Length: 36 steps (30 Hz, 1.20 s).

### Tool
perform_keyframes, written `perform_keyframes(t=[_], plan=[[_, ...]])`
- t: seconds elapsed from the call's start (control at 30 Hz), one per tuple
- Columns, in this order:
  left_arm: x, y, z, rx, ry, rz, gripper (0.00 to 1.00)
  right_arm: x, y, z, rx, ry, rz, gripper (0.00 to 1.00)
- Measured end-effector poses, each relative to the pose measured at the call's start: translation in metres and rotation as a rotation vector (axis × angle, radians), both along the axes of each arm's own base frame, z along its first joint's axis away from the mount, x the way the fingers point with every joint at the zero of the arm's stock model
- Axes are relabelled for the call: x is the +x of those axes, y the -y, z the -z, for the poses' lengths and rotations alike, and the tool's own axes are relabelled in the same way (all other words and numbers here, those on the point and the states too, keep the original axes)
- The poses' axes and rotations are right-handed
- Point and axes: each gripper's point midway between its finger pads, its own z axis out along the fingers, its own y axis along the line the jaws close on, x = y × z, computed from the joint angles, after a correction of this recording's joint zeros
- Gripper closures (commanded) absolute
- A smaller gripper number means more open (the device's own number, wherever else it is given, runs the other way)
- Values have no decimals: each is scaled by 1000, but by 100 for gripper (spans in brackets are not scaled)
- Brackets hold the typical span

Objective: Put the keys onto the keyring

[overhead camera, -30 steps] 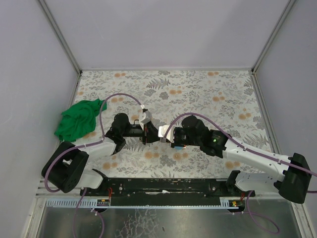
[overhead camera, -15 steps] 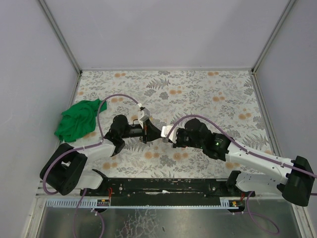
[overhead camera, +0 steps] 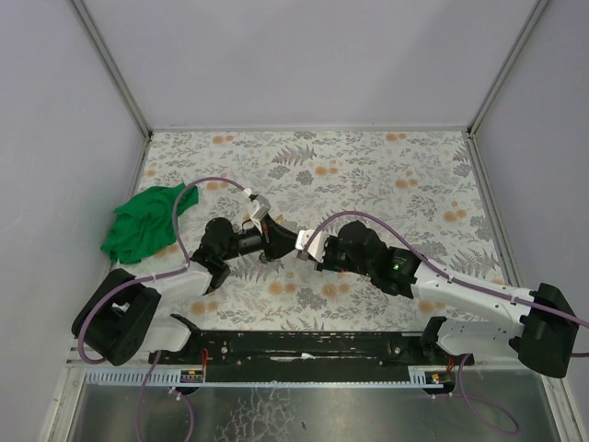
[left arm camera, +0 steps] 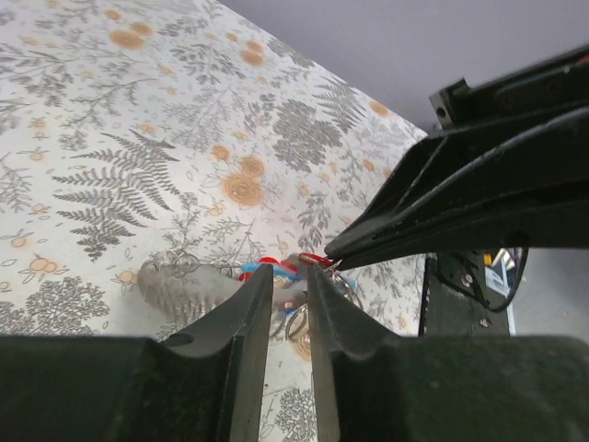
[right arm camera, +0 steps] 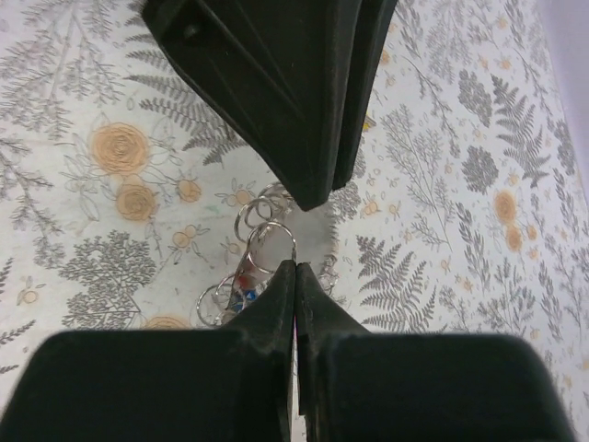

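The keys [left arm camera: 272,269], with red and blue tags, hang in a cluster with several steel rings just beyond my left fingertips; in the right wrist view they [right arm camera: 241,281] sit left of my fingers. My left gripper [left arm camera: 287,281] is closed to a narrow gap, seemingly with nothing between its tips. My right gripper [right arm camera: 295,264] is shut on the rim of the keyring [right arm camera: 270,243]. In the top view the left gripper [overhead camera: 276,242] and the right gripper [overhead camera: 298,247] meet tip to tip at mid table, hiding the keys.
A crumpled green cloth [overhead camera: 145,221] lies at the table's left edge. Purple cables arch over both arms. Grey walls close three sides.
Both grippers stayed tip to tip. The left wrist swung slightly left and away, and the right gripper followed it a little to the left.
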Motion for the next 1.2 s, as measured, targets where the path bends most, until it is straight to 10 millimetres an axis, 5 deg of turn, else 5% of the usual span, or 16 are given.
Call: perform_keyframes(t=[0.3,0.33,0.37,0.4,0.57,0.8,0.97,1.2], plan=[[23,-23,-21,-34,55,-217,45,39,23,11,-83,54,215,100],[25,-28,-24,-38,63,-250,32,46,27,9,-87,65,257,100],[27,-34,-25,-38,68,-286,4,55,33,6,-91,81,306,100],[28,-39,-25,-33,70,-319,1,64,40,2,-94,101,366,100],[35,-67,-23,-19,67,-486,0,98,85,-9,-145,186,655,100],[47,-121,-20,-30,56,-792,0,117,146,-24,-252,297,970,100],[55,-155,-14,-32,1,-990,0,127,153,-18,-291,285,1046,100],[61,-176,5,11,-109,-1127,0,121,167,29,-266,120,1108,99]])
